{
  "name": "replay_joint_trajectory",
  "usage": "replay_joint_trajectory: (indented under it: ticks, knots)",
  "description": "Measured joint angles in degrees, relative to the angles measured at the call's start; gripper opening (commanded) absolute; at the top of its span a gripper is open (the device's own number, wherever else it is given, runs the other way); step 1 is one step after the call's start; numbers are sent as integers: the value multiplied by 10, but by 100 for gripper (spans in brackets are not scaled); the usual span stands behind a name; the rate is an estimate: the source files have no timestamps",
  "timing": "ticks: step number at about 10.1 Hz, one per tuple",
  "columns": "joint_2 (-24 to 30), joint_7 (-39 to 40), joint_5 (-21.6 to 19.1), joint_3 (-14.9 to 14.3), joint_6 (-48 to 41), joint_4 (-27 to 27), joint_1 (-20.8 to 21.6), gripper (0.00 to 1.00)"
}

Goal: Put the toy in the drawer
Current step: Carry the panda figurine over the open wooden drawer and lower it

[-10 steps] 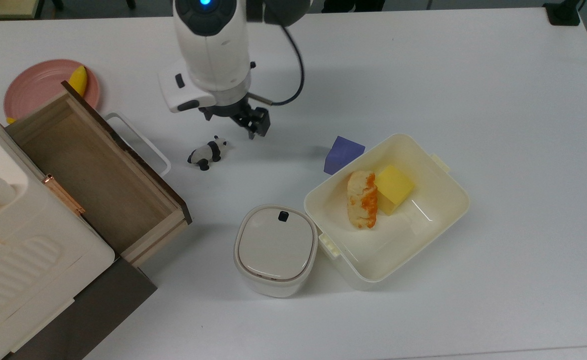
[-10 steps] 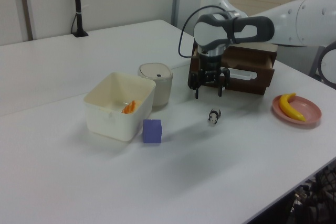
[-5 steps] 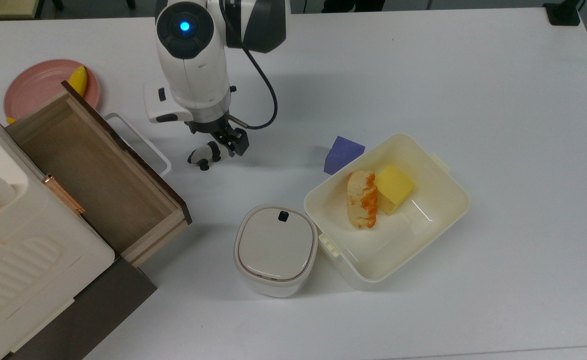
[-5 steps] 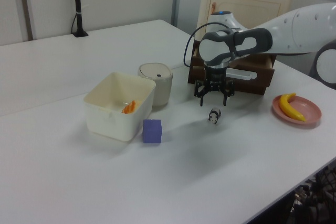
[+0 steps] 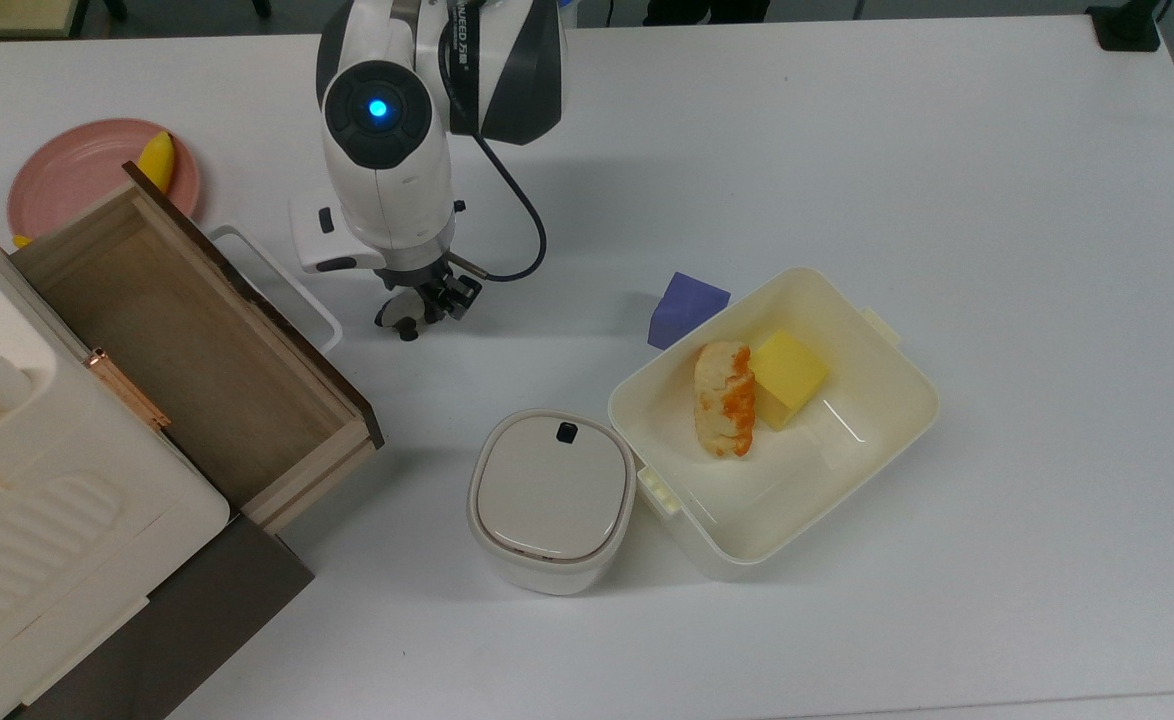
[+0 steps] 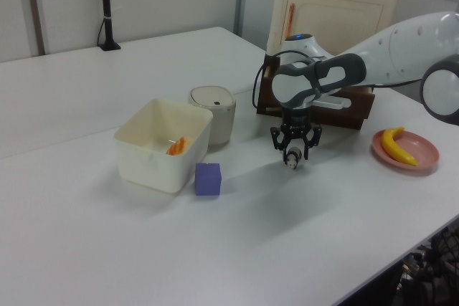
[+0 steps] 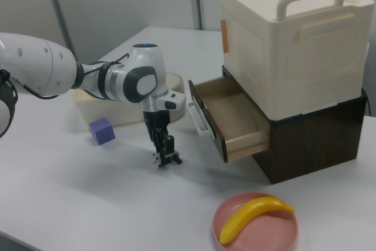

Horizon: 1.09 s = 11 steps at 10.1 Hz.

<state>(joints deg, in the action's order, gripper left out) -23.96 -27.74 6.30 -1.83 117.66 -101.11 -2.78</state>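
The jaws [image 5: 425, 305] are down at table level, set narrow on either side of the toy [image 5: 402, 318], and whether the fingers actually press it I cannot tell. The little panda stands on the white table [image 5: 947, 150], just to the right of the drawer [image 5: 187, 340] in the top view, close by its white loop handle [image 5: 277, 275]. The drawer is pulled out and open-topped, its wooden floor bare. Nothing lies between panda and drawer except that handle. Further to the top view's right sit the purple block [image 5: 685, 308] and the cream tub [image 5: 777, 420], holding a yellow cube [image 5: 787, 378] and an orange piece of food [image 5: 725, 398]. A lidded white pot [image 5: 552, 500] stands touching the tub. Beyond the drawer, a pink plate [image 7: 255, 227] carries a banana [image 7: 252, 217].
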Motion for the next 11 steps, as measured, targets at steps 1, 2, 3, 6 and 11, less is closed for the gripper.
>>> replay_joint_trajectory:
  ticks: [1,2,3,6,11]
  knots:
    - [1,21,0,0,0,0,0,0]
    - [8,43,0,0,0,1,0,0]
    - [23,66,0,0,-2,3,1,0]
    - [76,142,-75,3,-82,85,5,0]
    - [63,188,-161,-82,8,189,-31,0]
